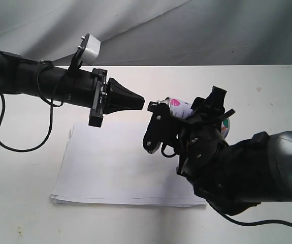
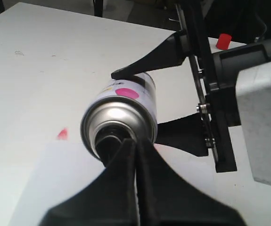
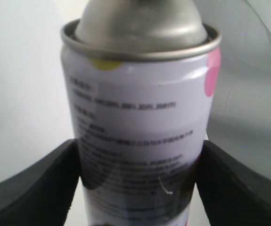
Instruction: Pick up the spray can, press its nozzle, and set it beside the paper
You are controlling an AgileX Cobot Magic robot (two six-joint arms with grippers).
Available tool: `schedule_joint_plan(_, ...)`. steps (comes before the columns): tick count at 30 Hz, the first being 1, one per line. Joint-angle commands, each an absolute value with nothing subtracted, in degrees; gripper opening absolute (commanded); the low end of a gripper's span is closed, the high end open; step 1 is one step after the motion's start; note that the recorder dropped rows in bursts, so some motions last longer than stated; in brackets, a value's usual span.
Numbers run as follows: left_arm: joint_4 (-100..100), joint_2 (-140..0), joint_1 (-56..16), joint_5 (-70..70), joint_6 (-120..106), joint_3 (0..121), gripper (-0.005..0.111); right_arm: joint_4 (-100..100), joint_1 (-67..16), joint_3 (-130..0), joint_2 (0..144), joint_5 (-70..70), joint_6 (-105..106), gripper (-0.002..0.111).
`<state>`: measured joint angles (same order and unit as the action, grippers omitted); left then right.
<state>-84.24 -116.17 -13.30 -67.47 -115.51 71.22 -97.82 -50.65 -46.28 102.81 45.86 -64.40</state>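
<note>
Spray can clamped in right tool, near edge of paper — left tool, fingers together, tip at can's top

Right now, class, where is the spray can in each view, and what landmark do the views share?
Exterior: can just right of centre, tipped sideways.
Left wrist: can at centre, dome facing the camera.
Right wrist: can fills the frame.
Shared landmark: the pink dot on its label.

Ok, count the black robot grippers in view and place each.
2. The left gripper, shut, points its tip at the top of the silver-grey metal spray can; the right gripper clamps that can's labelled body. None seems hidden.
</note>
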Motion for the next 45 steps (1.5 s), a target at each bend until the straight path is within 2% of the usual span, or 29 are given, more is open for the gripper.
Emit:
schedule_joint_plan(1, -85.22, -116.12, -13.61, -64.14, -117.24, 71.64, 0.0, -99.95, -50.78, -46.82, 102.26, 48.21, -64.22, 0.0)
schedule_joint_plan(8, -85.81, -116.24, -13.61, -61.51, -117.41, 72.6, 0.0, -99.95, -50.78, -46.82, 102.26, 48.21, -64.22, 0.0)
schedule_joint_plan(20, -80.15, -120.59, -13.61, -69.08, -115.62, 77.7, 0.0, -99.95, -50.78, -46.82, 102.26, 48.21, -64.24, 0.0)
schedule_joint_plan(39, -80.2, -120.72, -13.61, -68.55, -115.59, 78.33, 0.0, -99.95, -50.78, -46.82, 102.26, 48.21, -64.24, 0.0)
schedule_joint_plan(45, -80.3, -120.84, -15.74, -65.68, -115.59, 78.33, 0.0, -99.95, -50.78, -46.82, 102.26, 48.21, -64.24, 0.0)
